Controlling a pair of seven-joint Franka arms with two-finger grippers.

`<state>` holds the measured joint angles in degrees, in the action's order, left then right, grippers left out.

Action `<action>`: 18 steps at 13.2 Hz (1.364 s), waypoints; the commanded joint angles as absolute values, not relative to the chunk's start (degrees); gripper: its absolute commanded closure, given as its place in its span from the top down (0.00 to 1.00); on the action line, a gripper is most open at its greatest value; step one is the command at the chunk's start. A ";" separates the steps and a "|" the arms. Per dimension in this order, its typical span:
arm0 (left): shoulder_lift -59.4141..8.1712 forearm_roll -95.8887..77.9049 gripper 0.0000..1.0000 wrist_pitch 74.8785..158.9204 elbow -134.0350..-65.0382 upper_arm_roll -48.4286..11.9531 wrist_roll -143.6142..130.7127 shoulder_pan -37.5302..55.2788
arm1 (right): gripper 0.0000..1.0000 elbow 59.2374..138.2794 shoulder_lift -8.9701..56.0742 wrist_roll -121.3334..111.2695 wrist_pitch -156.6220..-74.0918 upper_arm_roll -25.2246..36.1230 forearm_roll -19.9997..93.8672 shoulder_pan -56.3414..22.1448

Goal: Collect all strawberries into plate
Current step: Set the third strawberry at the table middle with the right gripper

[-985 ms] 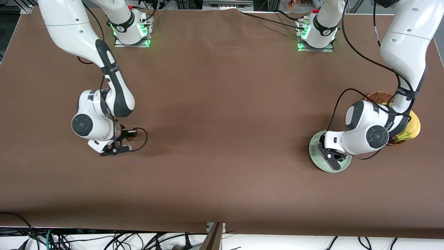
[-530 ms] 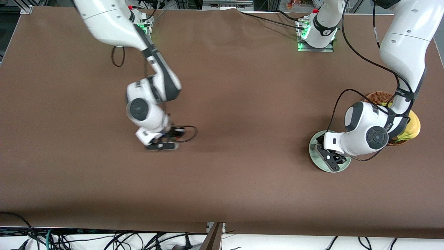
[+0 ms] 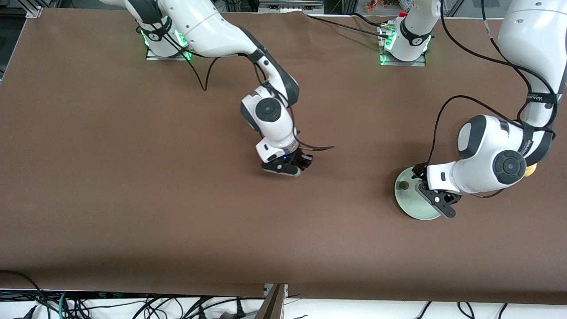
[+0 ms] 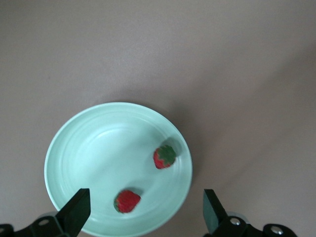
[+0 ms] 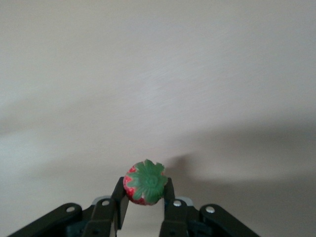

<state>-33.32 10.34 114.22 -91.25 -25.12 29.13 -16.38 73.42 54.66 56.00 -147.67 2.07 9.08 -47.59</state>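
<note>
Two strawberries (image 4: 164,157) in plate (image 4: 74,148); banana (image 3: 530,169) beside.

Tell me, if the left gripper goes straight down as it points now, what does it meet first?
Probably the plate: the open left gripper hangs over it, near two strawberries. Exact depth is unclear.
</note>
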 commanded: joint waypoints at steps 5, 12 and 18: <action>-32.61 6.15 1.00 105.82 -90.70 -29.35 10.75 -16.35 | 1.00 63.02 62.49 62.32 -151.70 2.99 9.32 -53.00; -32.78 0.54 1.00 106.52 -93.51 -29.53 4.68 -16.26 | 1.00 63.10 51.27 46.35 -128.64 2.90 9.58 -42.74; -32.87 -0.27 1.00 113.01 -94.92 -32.26 -13.41 -6.88 | 1.00 63.11 43.34 25.87 -108.84 3.43 8.96 -31.93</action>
